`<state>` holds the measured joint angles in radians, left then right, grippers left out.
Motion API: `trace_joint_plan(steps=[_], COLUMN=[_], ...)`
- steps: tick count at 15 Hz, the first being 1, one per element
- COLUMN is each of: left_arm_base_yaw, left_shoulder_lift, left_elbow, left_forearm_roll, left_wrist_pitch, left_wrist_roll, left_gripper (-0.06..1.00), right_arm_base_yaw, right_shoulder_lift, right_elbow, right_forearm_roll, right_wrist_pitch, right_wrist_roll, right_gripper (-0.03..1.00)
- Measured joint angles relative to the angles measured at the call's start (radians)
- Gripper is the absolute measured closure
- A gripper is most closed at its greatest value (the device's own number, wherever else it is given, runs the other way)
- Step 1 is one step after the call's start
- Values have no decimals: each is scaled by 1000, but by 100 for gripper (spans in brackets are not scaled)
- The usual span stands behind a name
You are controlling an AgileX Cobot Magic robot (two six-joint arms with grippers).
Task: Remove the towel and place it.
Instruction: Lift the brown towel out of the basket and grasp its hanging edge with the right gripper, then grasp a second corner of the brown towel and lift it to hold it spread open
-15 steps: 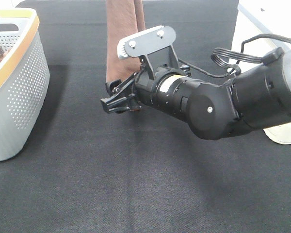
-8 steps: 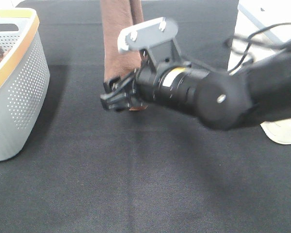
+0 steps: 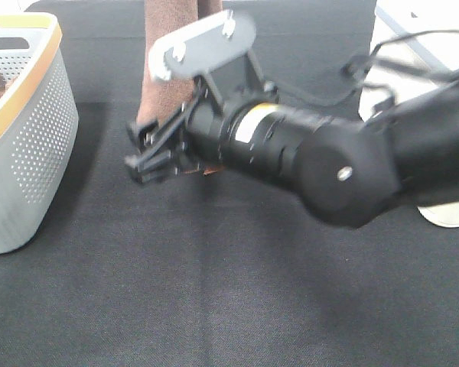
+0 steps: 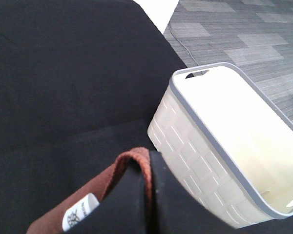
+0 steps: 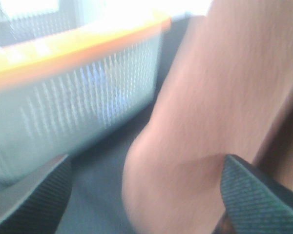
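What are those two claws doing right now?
Left gripper: closed on the reddish-brown terry towel.
Right gripper: open, fingers either side of the towel.

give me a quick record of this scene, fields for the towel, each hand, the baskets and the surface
towel: reddish-brown, hanging down, white tag near the held corner
left hand: shut on the towel's hem
right hand: open, fingers either side of the towel's lower part
grey basket: perforated, orange rim, left side of exterior view
white basket: grey rim, nothing visible inside
surface: black cloth
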<state>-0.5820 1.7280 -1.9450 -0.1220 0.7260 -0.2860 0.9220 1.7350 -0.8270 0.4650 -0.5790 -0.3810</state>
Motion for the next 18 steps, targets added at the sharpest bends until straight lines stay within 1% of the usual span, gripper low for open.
trace_joint_plan(steps=[3,4,6,7,8,10,12,14,15,16,17,18], left_arm_base_yaw=[-31,-31,-39,-39,-39,-39,-39,-39,-39,-39,-39,-39], left_shoulder_lift=[0,0,0,0,0,-6,-34,-43,-43,-44,-44,-44], left_elbow=[0,0,0,0,0,0,0,0,0,0,0,0], left_forearm_roll=[1,1,1,1,1,-5,-12,6,19,31,31,32], left_wrist_pitch=[-19,-19,-22,-21,-19,-13,-6,-7,-7,-7,-7,-7], left_wrist_roll=[36,36,40,40,40,40,40,40,40,40,40,40], left_gripper=[94,94,94,94,94,94,94,94,94,94,94,94], right_arm_base_yaw=[31,31,78,77,63,13,-41,-43,-43,-43,-43,-43], right_shoulder_lift=[16,16,16,16,16,16,16,16,16,16,16,16], right_elbow=[0,0,0,0,0,0,0,0,0,0,0,0], right_forearm_roll=[-14,-14,-39,-9,43,142,187,200,227,303,303,359], right_wrist_pitch=[-8,-8,-44,-53,-54,-49,-1,27,31,31,31,27], right_wrist_roll=[0,0,0,-4,-18,-50,-74,-76,-82,-127,-127,-184], right_gripper=[19,19,19,19,20,19,19,19,19,19,19,19])
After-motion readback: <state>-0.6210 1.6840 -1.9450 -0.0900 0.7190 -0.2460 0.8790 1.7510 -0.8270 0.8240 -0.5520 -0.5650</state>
